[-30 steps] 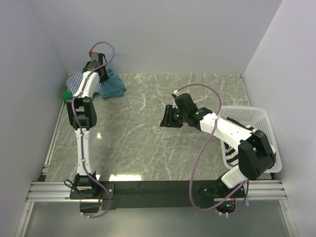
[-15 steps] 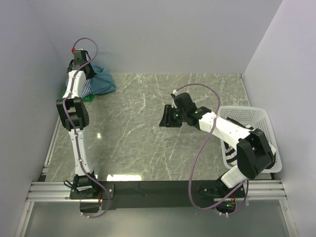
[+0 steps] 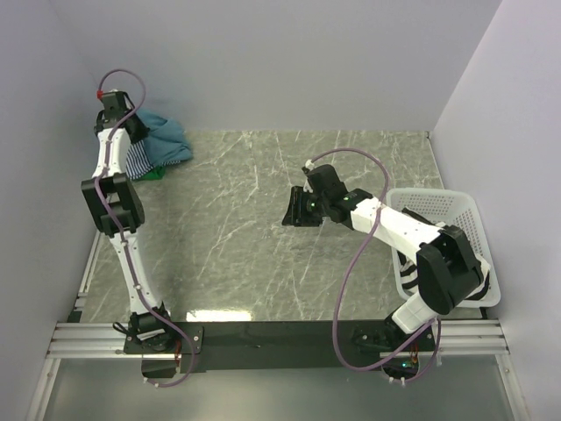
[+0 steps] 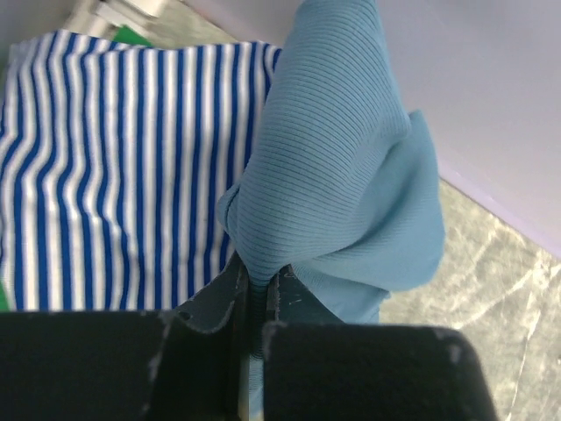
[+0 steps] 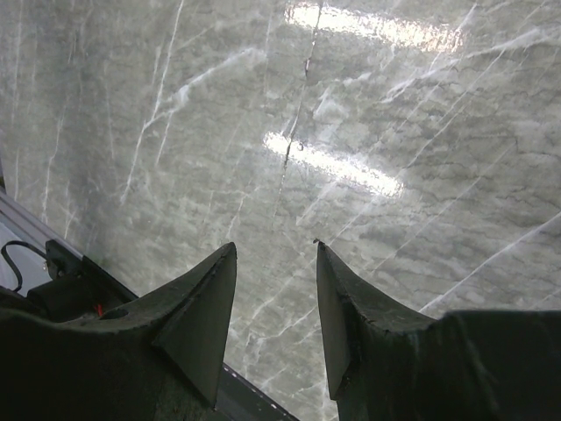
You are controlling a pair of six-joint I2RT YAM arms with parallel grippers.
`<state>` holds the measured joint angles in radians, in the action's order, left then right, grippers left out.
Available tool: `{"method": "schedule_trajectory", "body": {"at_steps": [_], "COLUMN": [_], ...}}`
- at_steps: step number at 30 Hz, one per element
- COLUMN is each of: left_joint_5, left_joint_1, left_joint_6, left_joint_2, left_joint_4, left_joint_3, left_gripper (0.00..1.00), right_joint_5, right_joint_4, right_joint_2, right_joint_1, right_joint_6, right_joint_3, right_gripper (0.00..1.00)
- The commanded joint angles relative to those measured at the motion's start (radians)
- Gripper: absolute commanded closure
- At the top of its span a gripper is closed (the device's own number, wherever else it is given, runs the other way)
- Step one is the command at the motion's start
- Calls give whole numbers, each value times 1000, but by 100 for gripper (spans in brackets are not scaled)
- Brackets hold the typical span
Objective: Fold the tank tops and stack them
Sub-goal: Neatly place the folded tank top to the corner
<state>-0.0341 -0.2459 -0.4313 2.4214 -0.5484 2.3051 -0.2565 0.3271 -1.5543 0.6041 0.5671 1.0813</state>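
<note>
The teal-blue tank top (image 4: 351, 175) is bunched up, with my left gripper (image 4: 257, 281) shut on a fold of it. In the top view that gripper (image 3: 133, 133) is at the table's far left corner, and the teal top (image 3: 168, 140) trails to its right. Under it lies the navy-white striped tank top (image 4: 114, 175) (image 3: 140, 163), with a bit of the green top (image 3: 155, 174) showing at its edge. My right gripper (image 5: 276, 250) hangs open and empty over bare marble at mid table (image 3: 294, 210). A black-white striped top (image 3: 408, 274) shows in the basket.
The white lattice basket (image 3: 456, 215) stands at the right edge, beside the right arm. Grey walls close in the table on the left, back and right; the left gripper is close to the left and back walls. A metal rail (image 3: 280, 338) runs along the near edge.
My left arm has swung left and back toward the corner, dragging the teal top with it over the striped one. The right arm has barely moved.
</note>
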Motion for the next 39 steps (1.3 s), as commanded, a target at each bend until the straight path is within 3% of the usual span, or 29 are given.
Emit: {"method": "schedule_trajectory", "body": {"at_steps": [1, 31, 33, 35, 39], "left_joint_5": [2, 215, 214, 200, 203], "left_joint_1": [-27, -130, -130, -130, -130], "left_joint_6": [-40, -259, -259, -254, -253], "left_joint_2": [-84, -228, -217, -223, -261], "left_joint_4": [74, 251, 240, 251, 289], "left_joint_3": [-15, -365, -351, -357, -411], "left_gripper": [100, 99, 96, 84, 70], "right_joint_5": [-10, -20, -21, -20, -20], "right_joint_4": [-6, -17, -19, -19, -17], "right_joint_2": [-13, -52, -55, -56, -55], "right_joint_1": [-1, 2, 2, 2, 2], "right_joint_6": [-10, -10, -7, -9, -12], "right_joint_3": [52, 46, 46, 48, 46], "right_gripper": [51, 51, 51, 51, 51]}}
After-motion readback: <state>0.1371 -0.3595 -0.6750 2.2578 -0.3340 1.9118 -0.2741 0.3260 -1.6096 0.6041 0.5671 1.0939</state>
